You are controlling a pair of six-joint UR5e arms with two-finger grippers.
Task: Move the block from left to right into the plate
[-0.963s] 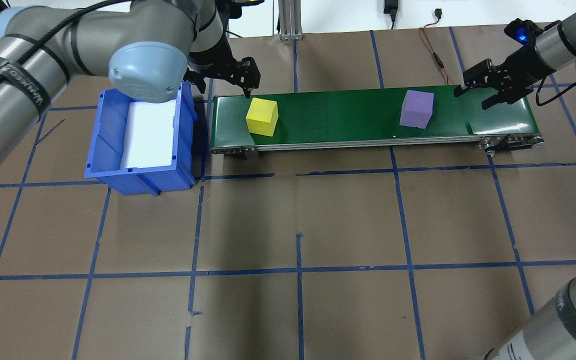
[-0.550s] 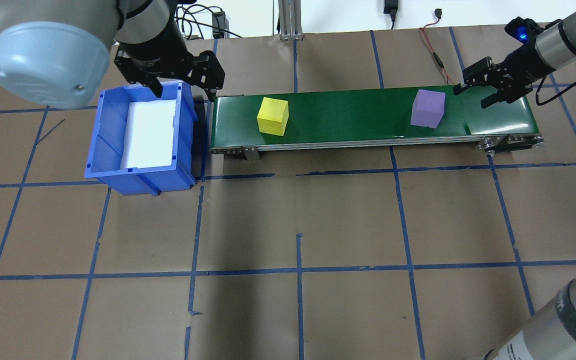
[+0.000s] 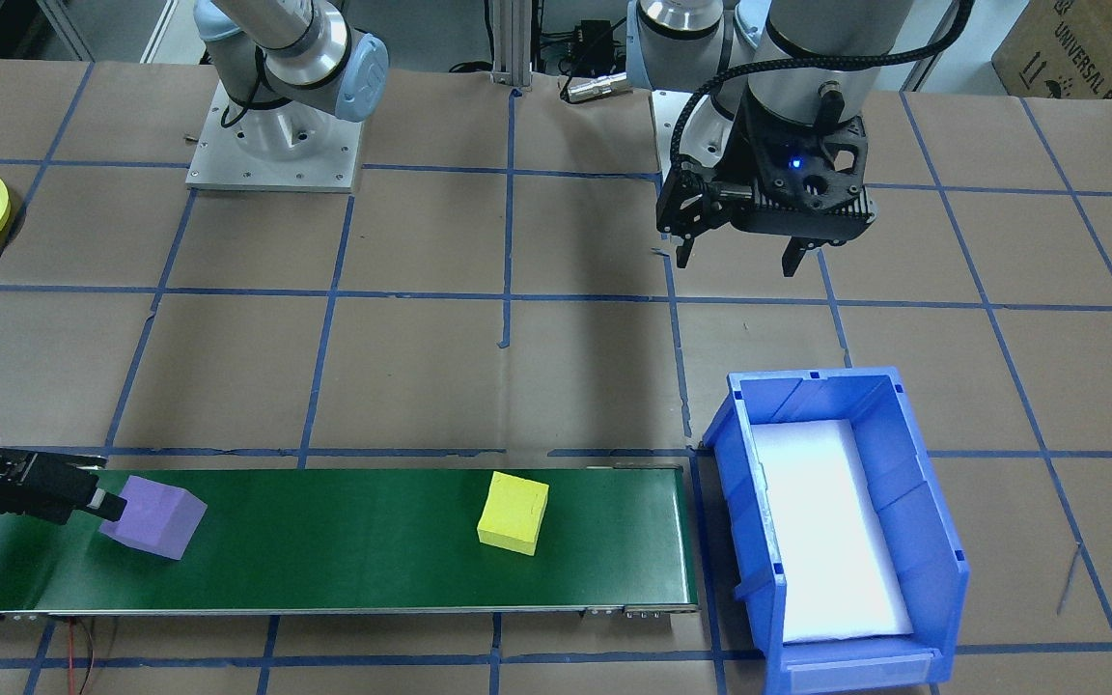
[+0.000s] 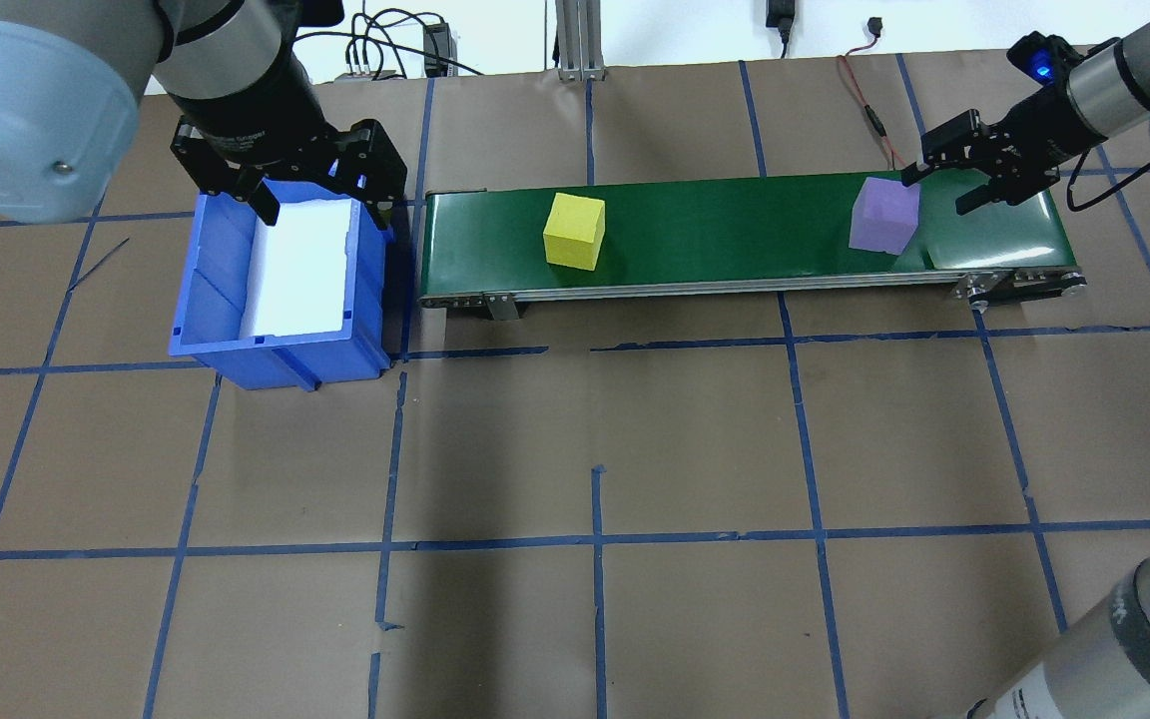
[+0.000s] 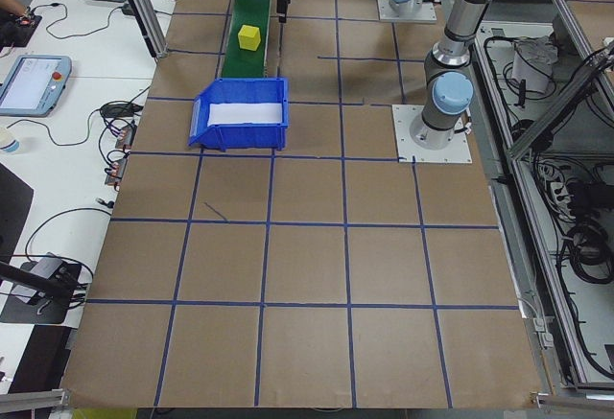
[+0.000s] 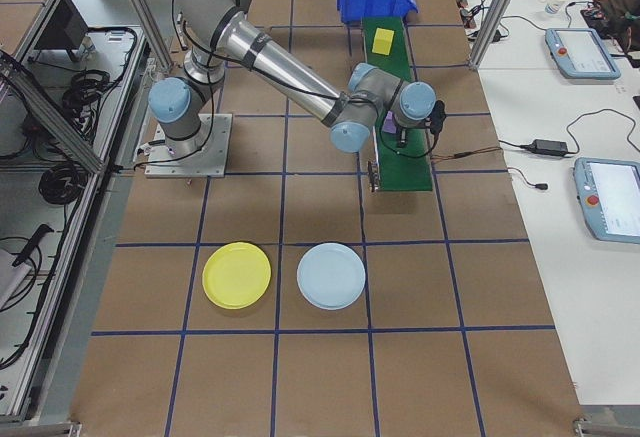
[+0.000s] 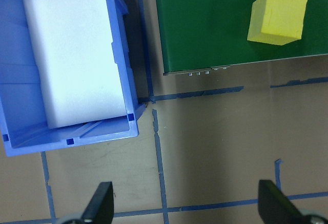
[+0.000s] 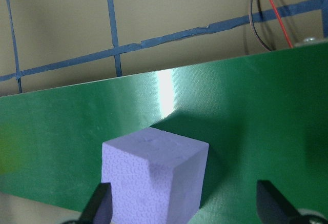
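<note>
A purple block [image 4: 882, 215] sat near the right end of the green conveyor belt [image 4: 715, 215], tilted a little, with a yellow block [image 4: 574, 231] further along toward the belt's left half. The right tool [image 4: 942, 182] hovered low at the purple block with its fingers spread apart; in the right wrist view the block lay just beside one fingertip [image 8: 97, 209], the other fingertip well to the side, and nothing was gripped. In the front-facing view that fingertip looked to be touching the block's side.

The left tool [image 4: 320, 200] hung high above the table beside the blue bin [image 4: 211, 300], fingers wide apart and empty. A white foam pad [image 4: 297, 265] lay inside the bin, which stood just beside the belt's left end.

The yellow plate [image 6: 236, 275] rested on the brown paper-covered counter [image 4: 595, 449], well apart from the belt, with a pale blue plate [image 6: 331, 276] next to it; both were bare.

A cardboard box [image 3: 1087, 48] at the edge of the front-facing view read "UNIVERSAL". The lettering on the left tool's body was too blurred to read.
</note>
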